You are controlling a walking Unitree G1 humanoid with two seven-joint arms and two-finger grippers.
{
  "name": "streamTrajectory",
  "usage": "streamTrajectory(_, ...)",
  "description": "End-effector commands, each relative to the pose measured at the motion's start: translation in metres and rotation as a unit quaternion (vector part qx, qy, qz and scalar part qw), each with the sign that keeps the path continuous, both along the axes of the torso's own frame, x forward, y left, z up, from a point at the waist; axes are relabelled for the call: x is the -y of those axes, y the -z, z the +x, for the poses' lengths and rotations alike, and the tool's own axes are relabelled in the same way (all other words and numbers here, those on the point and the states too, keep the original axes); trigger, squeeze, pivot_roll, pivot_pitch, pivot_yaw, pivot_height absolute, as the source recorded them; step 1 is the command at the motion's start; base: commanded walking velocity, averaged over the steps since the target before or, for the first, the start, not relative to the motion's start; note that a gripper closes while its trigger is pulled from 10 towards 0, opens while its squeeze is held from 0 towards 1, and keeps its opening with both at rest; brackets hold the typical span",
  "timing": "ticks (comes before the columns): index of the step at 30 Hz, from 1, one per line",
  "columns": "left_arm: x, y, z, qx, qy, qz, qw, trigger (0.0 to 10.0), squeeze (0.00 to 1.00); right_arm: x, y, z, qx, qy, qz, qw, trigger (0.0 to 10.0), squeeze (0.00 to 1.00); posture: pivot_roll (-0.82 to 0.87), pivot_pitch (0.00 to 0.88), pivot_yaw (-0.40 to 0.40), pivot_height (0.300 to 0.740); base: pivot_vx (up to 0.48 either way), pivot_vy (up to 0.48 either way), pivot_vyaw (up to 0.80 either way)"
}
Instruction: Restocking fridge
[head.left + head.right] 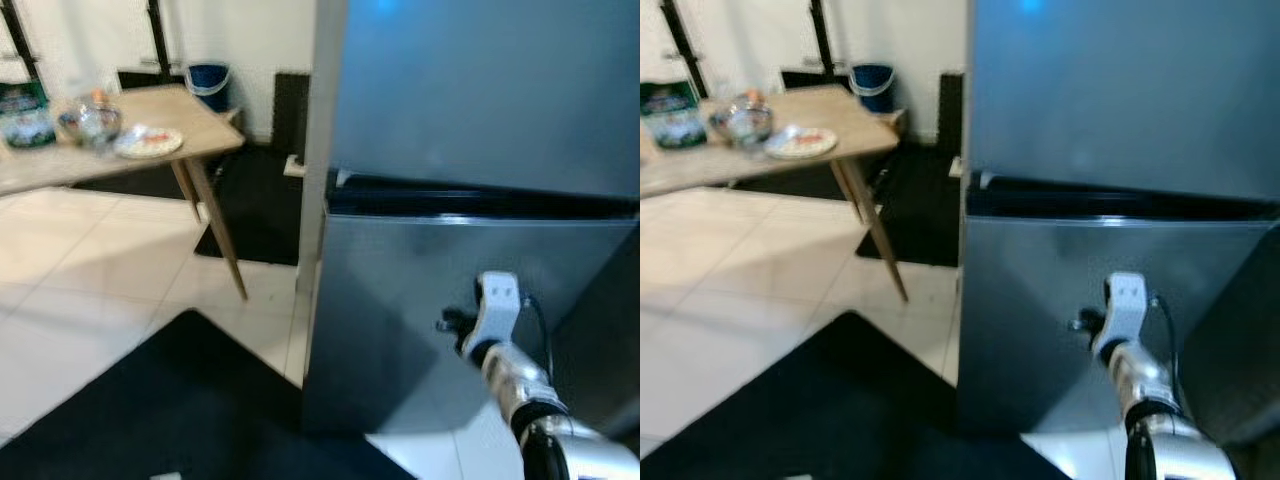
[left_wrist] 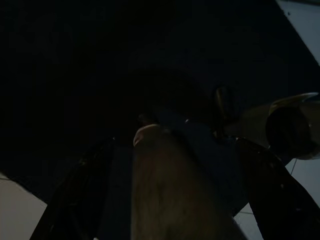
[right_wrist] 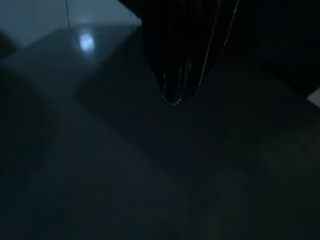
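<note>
Right tool point(image 3: 175, 75) reaches toward the lower door of the tall grey steel fridge point(image 1: 480, 150) at about four o'clock in the head views; whether its fingers are parted or closed I cannot tell, and the same holds for the left tool point(image 2: 165, 200), hanging in shade. Both fridge doors look shut. Off at ten o'clock, the light wooden counter point(image 1: 200, 130) carries a glass bowl point(image 1: 92, 122), a white plate point(image 1: 148, 142) and a green packet point(image 1: 25, 115), so these doors fit either goods waiting or stocking finished.
</note>
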State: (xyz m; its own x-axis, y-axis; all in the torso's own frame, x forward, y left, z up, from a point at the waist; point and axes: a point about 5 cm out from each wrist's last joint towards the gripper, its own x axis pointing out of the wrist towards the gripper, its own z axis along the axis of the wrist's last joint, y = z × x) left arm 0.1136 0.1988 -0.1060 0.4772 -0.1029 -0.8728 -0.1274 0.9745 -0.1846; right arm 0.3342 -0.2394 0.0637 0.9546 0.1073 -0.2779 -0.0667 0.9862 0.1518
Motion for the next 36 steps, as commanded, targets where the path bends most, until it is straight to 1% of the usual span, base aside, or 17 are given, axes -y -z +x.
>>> streamTrajectory(1,0.004,0.003,-0.007,-0.014,0.008,0.002,1.000,10.0,0.00,-0.010,-0.002,0.003,0.010,-0.023,0.014,1.000,10.0,0.00,-0.07,0.000,-0.038,0.740,0.000,0.000,0.00)
streamTrajectory(4,0.005,0.003,-0.006,-0.013,0.017,0.003,1.000,10.0,0.00,-0.016,0.000,0.002,0.010,-0.039,0.016,0.999,10.0,0.00,-0.07,0.000,-0.040,0.740,0.000,0.000,0.00)
streamTrajectory(9,0.005,0.003,-0.006,-0.013,0.019,0.003,1.000,10.0,0.00,-0.022,0.005,0.000,0.008,-0.046,0.018,0.999,10.0,0.00,-0.07,0.000,-0.040,0.740,0.000,0.000,0.00)
streamTrajectory(15,0.005,0.003,-0.007,-0.013,0.019,0.003,1.000,10.0,0.00,-0.023,0.006,-0.001,0.007,-0.046,0.022,0.999,10.0,0.00,-0.07,0.000,-0.040,0.740,0.000,0.000,0.00)
streamTrajectory(36,0.007,0.003,-0.007,-0.012,0.023,-0.002,1.000,10.0,0.00,-0.021,0.002,0.001,0.015,-0.042,0.022,0.999,10.0,0.00,-0.07,0.000,-0.043,0.740,0.321,0.000,0.00)
